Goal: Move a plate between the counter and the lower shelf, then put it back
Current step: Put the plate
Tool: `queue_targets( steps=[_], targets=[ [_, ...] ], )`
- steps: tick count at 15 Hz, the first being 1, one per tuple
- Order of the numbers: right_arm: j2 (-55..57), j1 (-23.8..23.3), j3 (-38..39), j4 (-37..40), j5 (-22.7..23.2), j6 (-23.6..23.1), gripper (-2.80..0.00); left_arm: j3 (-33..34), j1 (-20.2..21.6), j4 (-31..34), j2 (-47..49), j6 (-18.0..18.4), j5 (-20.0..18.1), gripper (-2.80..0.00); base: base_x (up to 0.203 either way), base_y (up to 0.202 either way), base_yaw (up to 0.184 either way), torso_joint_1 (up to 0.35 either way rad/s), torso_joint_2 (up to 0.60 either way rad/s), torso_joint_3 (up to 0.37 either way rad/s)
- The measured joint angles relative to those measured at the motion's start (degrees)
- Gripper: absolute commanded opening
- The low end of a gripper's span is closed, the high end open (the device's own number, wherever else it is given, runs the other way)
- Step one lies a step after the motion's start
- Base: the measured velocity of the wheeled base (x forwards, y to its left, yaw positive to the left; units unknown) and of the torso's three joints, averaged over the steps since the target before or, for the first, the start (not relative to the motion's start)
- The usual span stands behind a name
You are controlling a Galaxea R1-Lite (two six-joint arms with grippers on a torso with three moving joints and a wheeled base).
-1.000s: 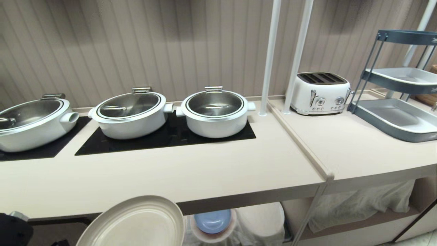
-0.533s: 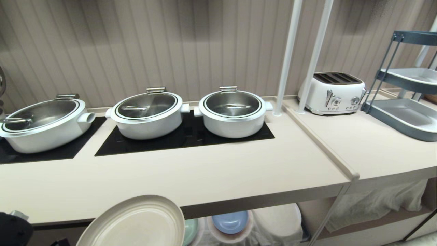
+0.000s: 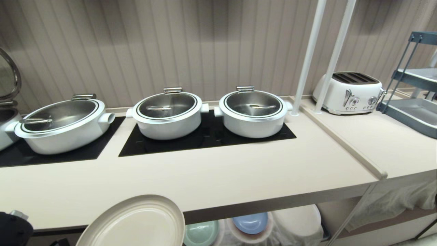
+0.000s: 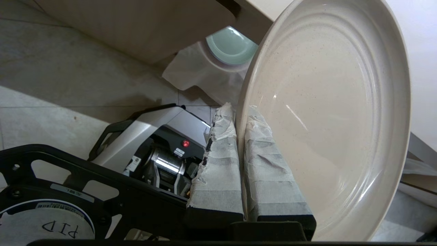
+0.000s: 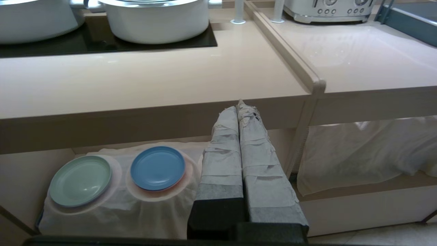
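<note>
The cream plate (image 3: 136, 222) is held tilted in the air, low in front of the counter (image 3: 205, 181), at the head view's near left. My left gripper (image 4: 239, 111) is shut on the plate (image 4: 327, 112), one taped finger on each side of its rim. The lower shelf (image 5: 20, 171) opens under the counter (image 5: 153, 82). My right gripper (image 5: 239, 107) is shut with nothing in it and hangs in front of the counter's front edge, higher than the counter top.
On the shelf's white-draped stacks lie a mint-green plate (image 5: 81, 180) and a blue plate (image 5: 157, 168). Three lidded white pots (image 3: 167, 114) stand on the black hob panels. A white toaster (image 3: 351, 91) and a grey tray rack (image 3: 414, 112) stand to the right.
The whole head view has slid to the right, so the camera has moved left along the counter. The plate keeps its place in the picture. The mint-green plate has come into sight.
</note>
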Motion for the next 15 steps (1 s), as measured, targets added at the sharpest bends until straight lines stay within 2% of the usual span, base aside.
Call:
queue_targets(
  steps=[4, 15],
  targets=[
    [0.0, 0.0, 0.0, 0.0, 0.0, 0.0, -2.8, 0.0, 0.0, 0.0, 0.0, 0.0, 0.0, -2.8, 0.0, 0.163, 0.0, 0.0, 0.0, 0.002],
    [0.0, 0.0, 0.0, 0.0, 0.0, 0.0, -2.8, -0.2, -0.1, 0.1, 0.3, 0.3, 0.3, -2.8, 0.003, 0.0, -0.001, 0.0, 0.0, 0.0]
  ],
)
